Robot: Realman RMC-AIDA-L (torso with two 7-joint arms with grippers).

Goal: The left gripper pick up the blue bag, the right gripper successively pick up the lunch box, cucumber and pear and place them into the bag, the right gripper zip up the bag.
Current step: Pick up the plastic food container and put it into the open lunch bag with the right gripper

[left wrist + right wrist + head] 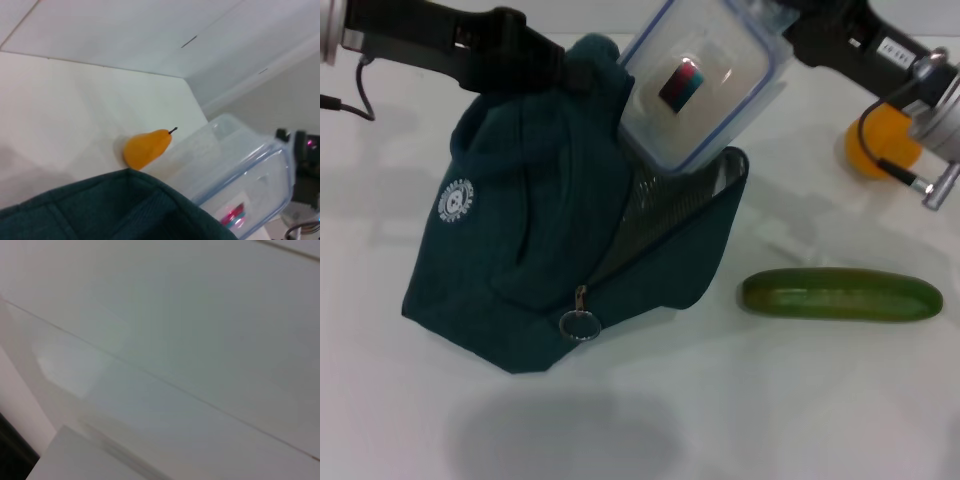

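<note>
The left gripper (555,62) clamps the soft, floppy blue bag (530,250) by its top; the right gripper (782,28) grips the rigid, slippery lunch box (705,85) over the opening.

We see a white tabletop (650,410) carrying soft grey shadows; beyond its far edge, pale wall panels (150,30) meet at thin seams, and lighting is even.
</note>
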